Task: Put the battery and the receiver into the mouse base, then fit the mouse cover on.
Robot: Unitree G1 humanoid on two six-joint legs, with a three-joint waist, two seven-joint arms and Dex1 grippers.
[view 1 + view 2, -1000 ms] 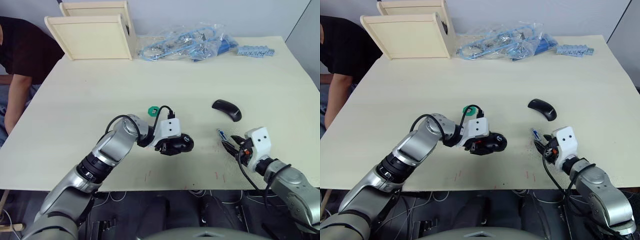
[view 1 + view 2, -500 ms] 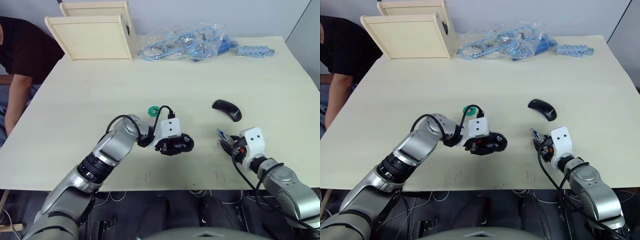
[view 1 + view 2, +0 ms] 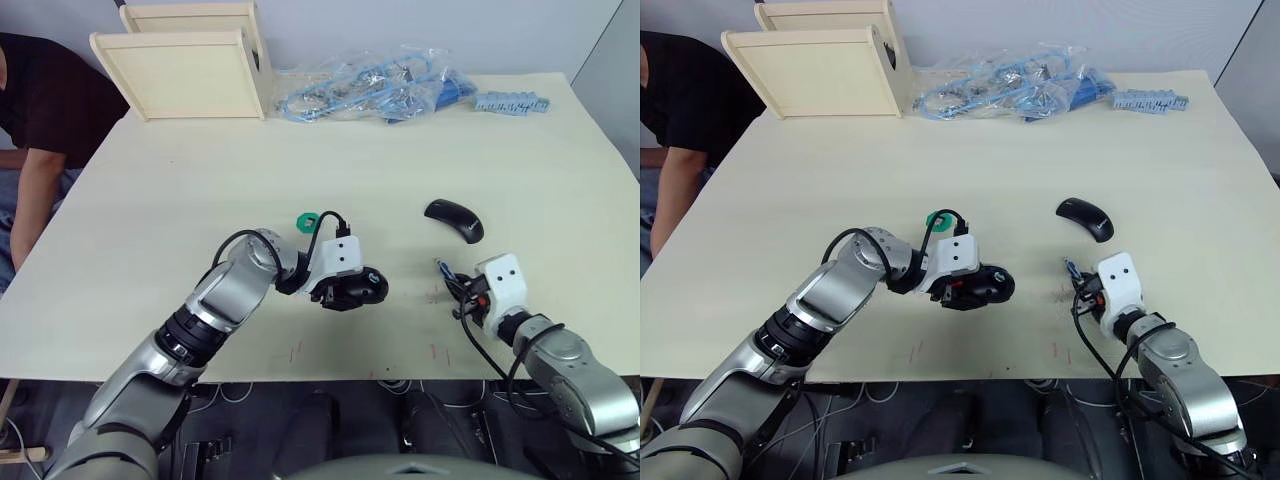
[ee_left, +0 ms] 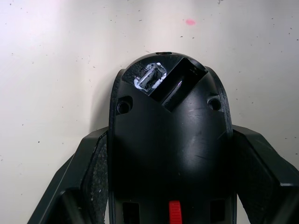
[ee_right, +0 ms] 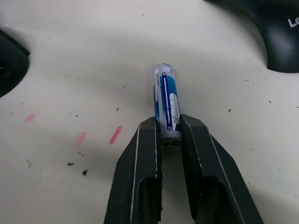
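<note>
The black mouse base (image 4: 170,140) lies on the table, showing a red patch and an empty slot at its far end. My left gripper (image 3: 343,291) is shut on its two sides. The blue battery (image 5: 167,100) lies flat on the table, and my right gripper (image 5: 168,127) is shut on its near end. In the head view the battery (image 3: 442,268) sits just ahead of that gripper (image 3: 455,285). The glossy black mouse cover (image 3: 453,219) rests a little beyond the battery. The receiver sits in the green disc.
A green scalloped disc (image 3: 306,221) lies just behind my left wrist. Wooden boxes (image 3: 185,60) stand at the back left, with clear bags of blue parts (image 3: 370,88) and blue pieces (image 3: 512,102) along the back. A person (image 3: 30,110) sits at the left edge.
My right gripper has moved in towards the battery and shut on its near end. The left gripper and the mouse base have not moved.
</note>
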